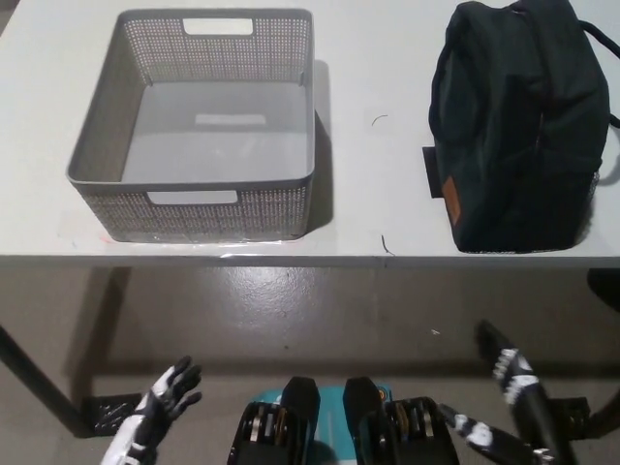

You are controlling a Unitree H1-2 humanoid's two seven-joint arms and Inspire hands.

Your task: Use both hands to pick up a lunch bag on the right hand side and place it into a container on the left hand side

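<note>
Both hands hang low and empty, white left hand spread, black right hand spread and nearer my dark fabric lunch bag, lying far-right, long axis near-to-far.

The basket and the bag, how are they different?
The basket is pale grey with tiny holes in its walls; the lunch bag is dark and made of cloth. The basket is open on top and has nothing inside; the lunch bag looks closed. Both sit on the white table.
</note>
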